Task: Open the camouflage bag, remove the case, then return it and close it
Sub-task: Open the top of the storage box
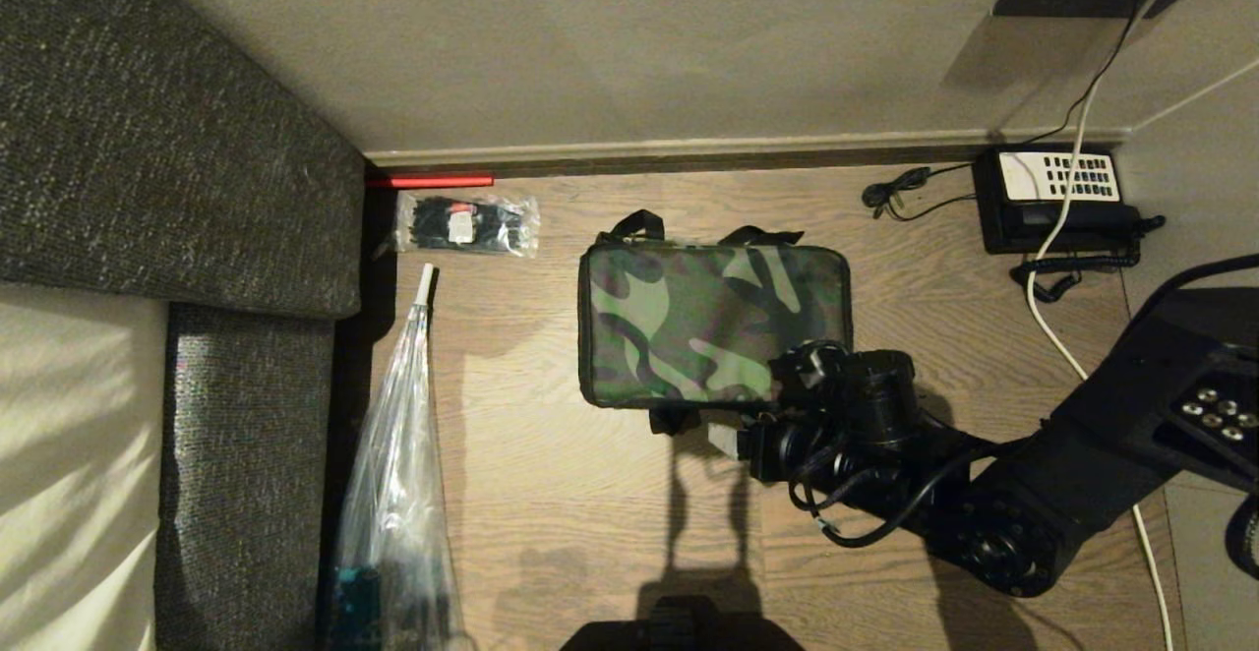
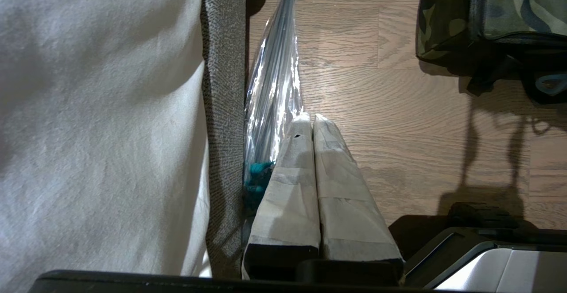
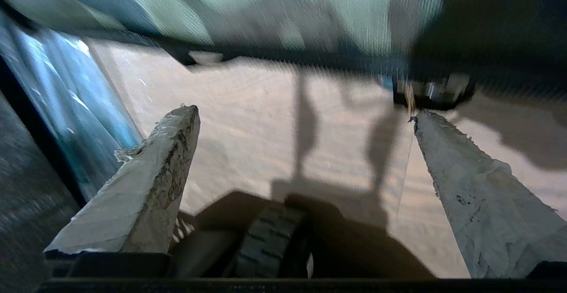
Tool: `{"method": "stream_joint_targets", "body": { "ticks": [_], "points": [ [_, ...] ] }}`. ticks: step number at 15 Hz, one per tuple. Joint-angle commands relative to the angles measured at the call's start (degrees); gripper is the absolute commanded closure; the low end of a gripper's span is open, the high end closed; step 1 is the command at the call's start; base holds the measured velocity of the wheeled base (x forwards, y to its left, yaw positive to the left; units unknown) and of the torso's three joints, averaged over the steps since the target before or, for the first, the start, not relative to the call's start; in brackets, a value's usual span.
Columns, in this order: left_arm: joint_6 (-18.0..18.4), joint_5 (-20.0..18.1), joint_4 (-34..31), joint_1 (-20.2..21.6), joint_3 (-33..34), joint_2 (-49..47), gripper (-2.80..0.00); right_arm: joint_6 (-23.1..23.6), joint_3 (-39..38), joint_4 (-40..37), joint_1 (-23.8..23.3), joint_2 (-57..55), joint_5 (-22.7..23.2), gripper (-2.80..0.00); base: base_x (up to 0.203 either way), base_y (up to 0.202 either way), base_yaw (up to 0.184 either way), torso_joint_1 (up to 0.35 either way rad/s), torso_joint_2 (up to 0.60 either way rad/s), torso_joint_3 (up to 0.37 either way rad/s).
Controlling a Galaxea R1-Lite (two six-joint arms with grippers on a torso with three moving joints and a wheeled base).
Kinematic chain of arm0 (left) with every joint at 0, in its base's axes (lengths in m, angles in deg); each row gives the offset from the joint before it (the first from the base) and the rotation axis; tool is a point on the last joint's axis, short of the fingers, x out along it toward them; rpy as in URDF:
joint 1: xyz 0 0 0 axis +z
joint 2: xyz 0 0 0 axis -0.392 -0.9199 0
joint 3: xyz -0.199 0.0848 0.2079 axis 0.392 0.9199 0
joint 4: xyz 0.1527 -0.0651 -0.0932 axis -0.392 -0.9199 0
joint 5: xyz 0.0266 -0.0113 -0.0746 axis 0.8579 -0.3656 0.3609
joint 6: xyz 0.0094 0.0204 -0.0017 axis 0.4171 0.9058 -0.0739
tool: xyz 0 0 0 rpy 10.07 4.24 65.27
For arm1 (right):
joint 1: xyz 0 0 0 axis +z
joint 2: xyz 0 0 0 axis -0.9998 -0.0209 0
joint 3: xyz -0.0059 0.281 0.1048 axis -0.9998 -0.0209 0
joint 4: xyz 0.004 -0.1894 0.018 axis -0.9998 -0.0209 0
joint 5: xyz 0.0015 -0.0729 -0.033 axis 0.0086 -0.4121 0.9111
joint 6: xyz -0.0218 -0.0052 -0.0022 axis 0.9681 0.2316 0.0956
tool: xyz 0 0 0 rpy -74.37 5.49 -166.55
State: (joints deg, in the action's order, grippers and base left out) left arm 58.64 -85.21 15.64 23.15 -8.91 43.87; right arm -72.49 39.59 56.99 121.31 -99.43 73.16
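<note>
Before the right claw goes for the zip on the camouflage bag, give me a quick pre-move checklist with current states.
1. Green camouflage soft bag lid shut, on the wooden floor: ok.
2. Right claw open, nothing between its fingers: ok.
3. Right claw at the bag's near edge: ok.
4. Zip pull located: cannot tell.
5. Left claw shut, parked beside the clear plastic-wrapped umbrella, apart from the bag: ok.
6. Black telephone and its cords away from the bag: ok.

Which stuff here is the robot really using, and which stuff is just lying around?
For the job:
- camouflage bag, zipped shut
- right gripper, open beside the bag

Just lying about:
- black telephone
- clear packet of black ties
- clear plastic umbrella
- left gripper, shut and parked
</note>
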Motion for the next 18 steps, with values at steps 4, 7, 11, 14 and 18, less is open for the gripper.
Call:
{"method": "stream_joint_targets", "body": {
  "ticks": [4, 7, 11, 14, 18],
  "points": [
    [-0.01, 0.02, 0.00, 0.01, 0.01, 0.08, 0.00, 0.26, 0.16, 1.82, -0.21, 1.47, -0.55, -2.80, 0.000, 0.000, 0.000, 0.000, 0.00, 0.000],
    [-0.01, 0.02, 0.00, 0.01, 0.01, 0.00, 0.00, 0.10, 1.15, 4.05, -0.17, -1.09, -0.81, -2.80, 0.000, 0.000, 0.000, 0.000, 0.00, 0.000],
    [-0.01, 0.02, 0.00, 0.01, 0.01, 0.01, 0.00, 0.02, 3.41, 6.23, -0.16, -4.46, -4.29, -2.80, 0.000, 0.000, 0.000, 0.000, 0.00, 0.000],
    [-0.01, 0.02, 0.00, 0.01, 0.01, 0.07, 0.00, -0.26, 4.62, 7.35, -0.09, -6.35, -5.45, -2.80, 0.000, 0.000, 0.000, 0.000, 0.00, 0.000],
    [-0.01, 0.02, 0.00, 0.01, 0.01, 0.09, 0.00, -5.46, 4.87, 7.45, 0.83, -7.83, -5.04, -2.80, 0.000, 0.000, 0.000, 0.000, 0.00, 0.000]
  ]
}}
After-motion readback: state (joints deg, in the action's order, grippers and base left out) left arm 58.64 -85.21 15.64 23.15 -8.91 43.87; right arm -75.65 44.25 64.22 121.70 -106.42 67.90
